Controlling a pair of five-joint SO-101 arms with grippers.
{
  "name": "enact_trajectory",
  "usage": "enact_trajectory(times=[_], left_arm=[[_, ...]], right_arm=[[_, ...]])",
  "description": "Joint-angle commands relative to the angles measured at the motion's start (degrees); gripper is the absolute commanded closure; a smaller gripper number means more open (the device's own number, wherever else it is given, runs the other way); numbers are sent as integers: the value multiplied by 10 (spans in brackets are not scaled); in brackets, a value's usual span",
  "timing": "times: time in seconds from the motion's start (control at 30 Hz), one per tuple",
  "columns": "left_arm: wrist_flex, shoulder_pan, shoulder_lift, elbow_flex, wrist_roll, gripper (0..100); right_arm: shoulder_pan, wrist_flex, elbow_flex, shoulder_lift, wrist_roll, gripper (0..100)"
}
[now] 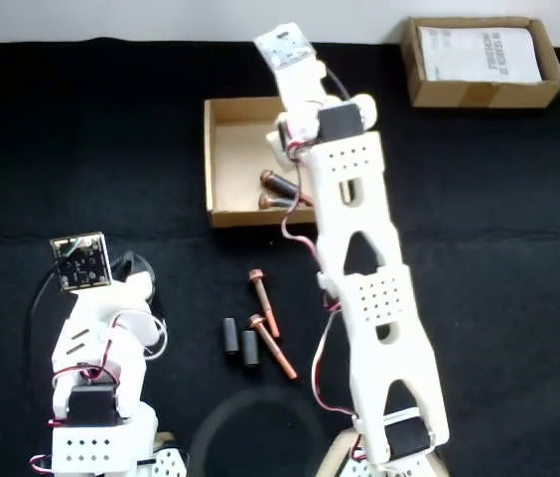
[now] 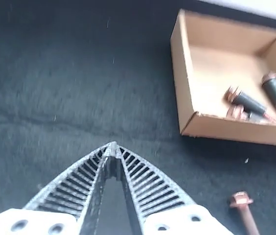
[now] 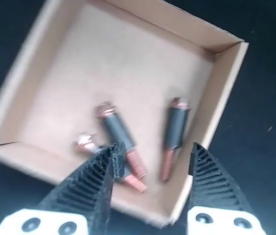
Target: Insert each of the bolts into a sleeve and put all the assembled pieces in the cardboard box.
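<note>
The cardboard box (image 1: 222,159) sits at the back centre of the black table. My right gripper (image 3: 156,149) hovers part open well above its floor, holding nothing, over assembled bolt-and-sleeve pieces (image 3: 116,129) (image 3: 174,132); a third piece (image 3: 85,144) is partly hidden behind one finger. Two bare copper bolts (image 1: 263,298) (image 1: 273,346) and two black sleeves (image 1: 229,336) (image 1: 250,348) lie in front of the box. My left gripper (image 2: 111,148) is shut and empty, low over the cloth at the near left, facing the box (image 2: 182,73) and a loose bolt (image 2: 243,210).
A second cardboard box (image 1: 429,89) holding a printed sheet stands at the back right. The right arm (image 1: 369,288) stretches from the front edge across the table's middle. The left arm (image 1: 96,348) is folded at the front left. Black cloth covers the table.
</note>
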Motion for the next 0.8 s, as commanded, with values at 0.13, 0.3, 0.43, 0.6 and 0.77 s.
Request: enact_trajectory(times=[0.13, 0.3, 0.43, 0.6, 0.77], left_arm=[[87, -4, -7, 7, -1, 991], [125, -4, -7, 7, -1, 991], [145, -5, -7, 7, -1, 991], [164, -6, -7, 7, -3, 991], [172, -51, -7, 7, -4, 991]], right_arm=[[-20, 20, 41, -164, -119, 874], [-80, 19, 268, -349, -122, 876], [-145, 18, 472, -497, -122, 876], [-207, 15, 672, -621, -123, 876], [-212, -1, 777, -646, -163, 876]])
